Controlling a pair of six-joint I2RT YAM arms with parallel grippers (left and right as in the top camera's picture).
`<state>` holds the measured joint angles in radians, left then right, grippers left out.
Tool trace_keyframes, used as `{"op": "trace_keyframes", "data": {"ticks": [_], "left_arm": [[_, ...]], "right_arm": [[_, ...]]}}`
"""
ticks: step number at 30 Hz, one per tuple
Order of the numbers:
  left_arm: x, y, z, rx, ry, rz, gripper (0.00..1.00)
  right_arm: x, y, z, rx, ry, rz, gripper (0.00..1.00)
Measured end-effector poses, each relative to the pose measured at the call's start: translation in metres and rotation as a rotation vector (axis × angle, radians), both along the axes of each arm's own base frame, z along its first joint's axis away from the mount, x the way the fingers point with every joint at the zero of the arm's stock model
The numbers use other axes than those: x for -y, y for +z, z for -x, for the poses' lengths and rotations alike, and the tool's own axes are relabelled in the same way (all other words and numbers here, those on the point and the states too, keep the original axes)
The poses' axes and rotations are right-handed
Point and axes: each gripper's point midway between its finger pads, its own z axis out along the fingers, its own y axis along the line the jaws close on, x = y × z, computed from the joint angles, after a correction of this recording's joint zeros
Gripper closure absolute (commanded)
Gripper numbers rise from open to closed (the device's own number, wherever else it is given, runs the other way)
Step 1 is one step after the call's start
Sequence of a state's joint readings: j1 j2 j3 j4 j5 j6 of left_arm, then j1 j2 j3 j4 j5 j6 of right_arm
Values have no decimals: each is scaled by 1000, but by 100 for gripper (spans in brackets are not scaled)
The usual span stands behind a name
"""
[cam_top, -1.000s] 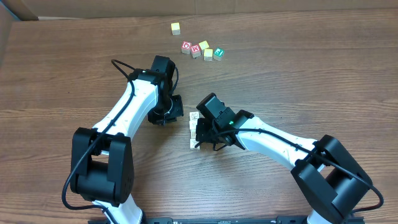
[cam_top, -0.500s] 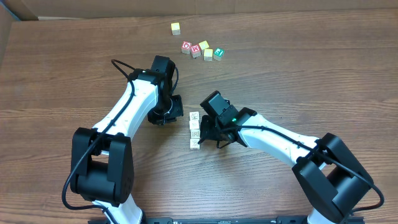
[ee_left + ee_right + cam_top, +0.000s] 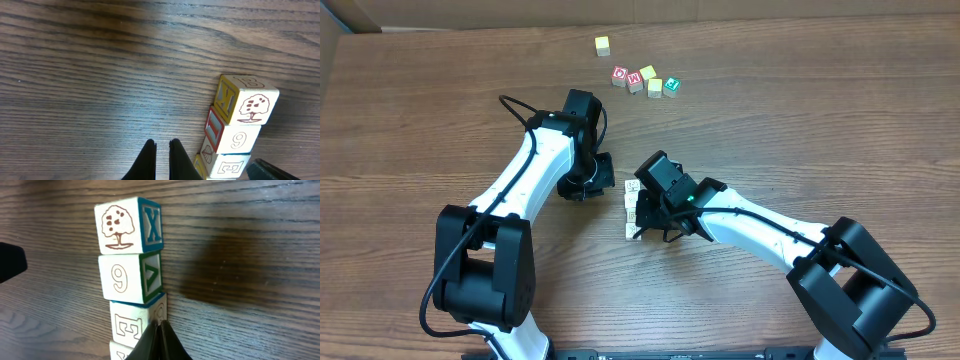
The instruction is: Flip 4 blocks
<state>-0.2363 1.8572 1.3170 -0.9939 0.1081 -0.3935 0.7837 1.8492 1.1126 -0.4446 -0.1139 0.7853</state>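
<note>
Left tool (image 3: 162, 147) and right tool (image 3: 159, 330) pinched shut (empty) — blocks (image 3: 122, 282) in a row.

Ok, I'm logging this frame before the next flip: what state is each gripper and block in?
left gripper: shut, empty, touching nothing.
right gripper: shut, empty, tips at E block edge.
tree block: last in line, against 9 block.
9 block: touching both neighbours.
E block: against 9 block.
far cubes: loose cluster, untouched.

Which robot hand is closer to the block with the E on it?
Right. The right gripper, its tips shut, sits at the side of the E block; the left gripper hangs shut on the block's other side, with bare table between.
</note>
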Motion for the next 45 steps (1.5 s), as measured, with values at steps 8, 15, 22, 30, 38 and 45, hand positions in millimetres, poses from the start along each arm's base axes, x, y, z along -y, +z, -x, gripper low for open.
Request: {"op": "trace_keyframes", "data": {"ticks": [8, 15, 22, 30, 38, 45], "left_arm": [[0, 0, 0, 0, 0, 0, 96], [0, 0, 0, 0, 0, 0, 96], [0, 0, 0, 0, 0, 0, 96], [0, 0, 0, 1, 0, 1, 96], [0, 0, -2, 7, 0, 2, 96], [0, 0, -2, 7, 0, 2, 96]], "right_arm": [[0, 0, 0, 5, 0, 5, 96], [1, 0, -1, 10, -4, 11, 96], [1, 0, -1, 9, -3, 9, 96], [0, 0, -1, 10, -2, 7, 96], [-4, 1, 1, 15, 9, 1, 96], [-5, 1, 2, 16, 11, 1, 96]]}}
